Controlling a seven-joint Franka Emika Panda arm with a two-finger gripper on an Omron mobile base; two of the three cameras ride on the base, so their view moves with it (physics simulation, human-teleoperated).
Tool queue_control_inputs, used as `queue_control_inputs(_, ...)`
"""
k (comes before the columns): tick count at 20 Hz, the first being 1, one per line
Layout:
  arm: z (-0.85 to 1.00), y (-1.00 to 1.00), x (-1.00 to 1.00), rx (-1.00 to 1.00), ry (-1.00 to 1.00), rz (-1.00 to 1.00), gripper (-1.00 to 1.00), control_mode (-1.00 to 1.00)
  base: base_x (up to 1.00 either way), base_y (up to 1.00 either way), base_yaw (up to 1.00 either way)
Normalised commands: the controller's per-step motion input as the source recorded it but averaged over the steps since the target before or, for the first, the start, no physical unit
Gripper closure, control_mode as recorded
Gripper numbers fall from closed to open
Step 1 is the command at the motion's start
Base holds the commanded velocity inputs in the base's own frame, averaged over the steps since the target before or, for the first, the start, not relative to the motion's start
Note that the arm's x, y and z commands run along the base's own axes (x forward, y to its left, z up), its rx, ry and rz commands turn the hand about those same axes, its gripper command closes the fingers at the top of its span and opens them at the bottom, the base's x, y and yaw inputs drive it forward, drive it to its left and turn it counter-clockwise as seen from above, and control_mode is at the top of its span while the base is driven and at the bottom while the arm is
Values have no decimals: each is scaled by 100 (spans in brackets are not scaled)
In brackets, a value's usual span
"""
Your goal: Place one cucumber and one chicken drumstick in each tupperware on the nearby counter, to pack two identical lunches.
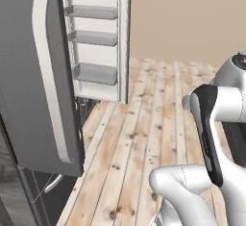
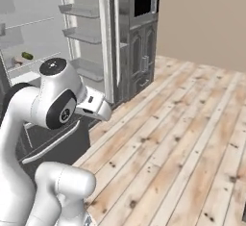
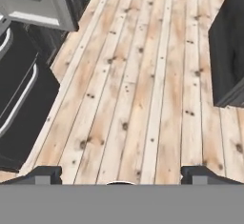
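A small green cucumber (image 2: 27, 56) lies on a shelf inside the open fridge (image 2: 29, 32), with a pale pinkish item (image 2: 17, 62) beside it that is too small to identify. My gripper (image 3: 121, 175) points down at the bare plank floor, fingertips (image 3: 43, 174) far apart, open with nothing between them. The tupperware and the counter are out of view.
The grey fridge door (image 1: 38, 76) with its white handle stands open close on the left, and a second door with shelf bins (image 1: 96, 37) is farther back. A dark cabinet tower with a microwave stands beside the fridge. A dark cabinet block (image 3: 228, 51) stands on the wood floor (image 3: 138, 85).
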Motion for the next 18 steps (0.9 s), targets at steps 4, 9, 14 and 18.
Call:
queue_control_inputs(4,0,0,0,0,0,0,-100,100,83,-2,49)
queue_control_inputs(9,0,0,0,0,0,0,-100,100,61,-19,59)
queue_control_inputs(14,0,0,0,0,0,0,-100,100,38,-20,65)
queue_control_inputs(18,0,0,0,0,0,0,-100,100,44,-35,62)
